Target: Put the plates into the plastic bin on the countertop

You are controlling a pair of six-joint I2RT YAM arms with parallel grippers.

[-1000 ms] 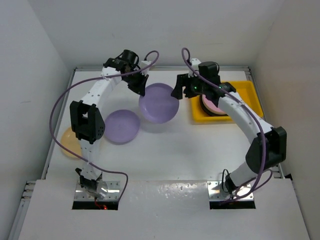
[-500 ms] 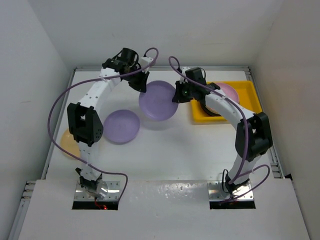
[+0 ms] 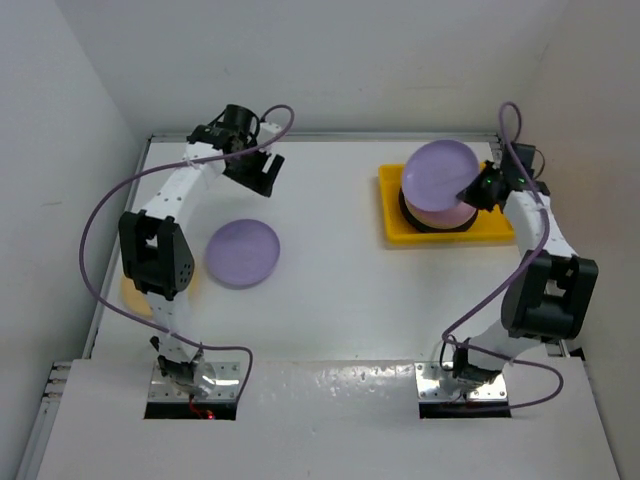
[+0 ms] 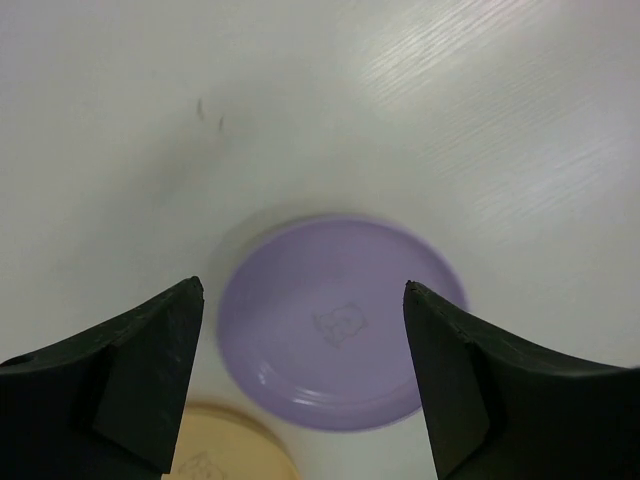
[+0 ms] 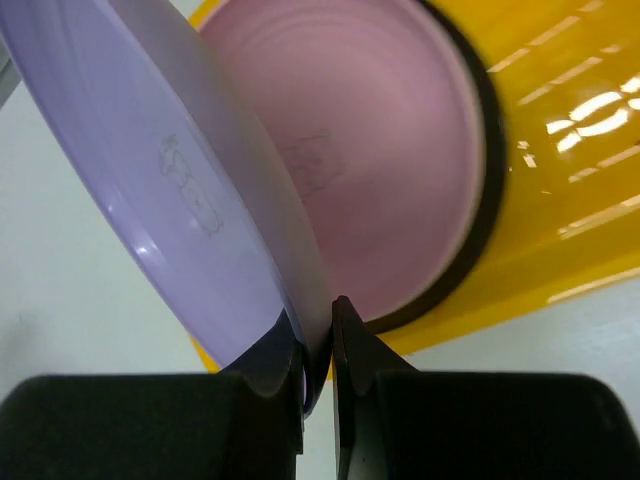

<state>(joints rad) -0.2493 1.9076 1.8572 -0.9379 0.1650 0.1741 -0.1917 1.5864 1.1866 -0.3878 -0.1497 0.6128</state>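
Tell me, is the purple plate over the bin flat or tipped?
Tipped. The right claw pinches the purple plate, held slanted over the pink plate in the bin.

The left gripper [image 4: 302, 288] hangs spread above a lilac plate [image 4: 340, 325], a tan-yellow plate [image 4: 225, 447] just beside it.

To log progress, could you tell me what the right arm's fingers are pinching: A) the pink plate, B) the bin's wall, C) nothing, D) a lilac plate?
D: the right fingers pinch the rim of a lilac plate above the pink plate in the yellow bin.
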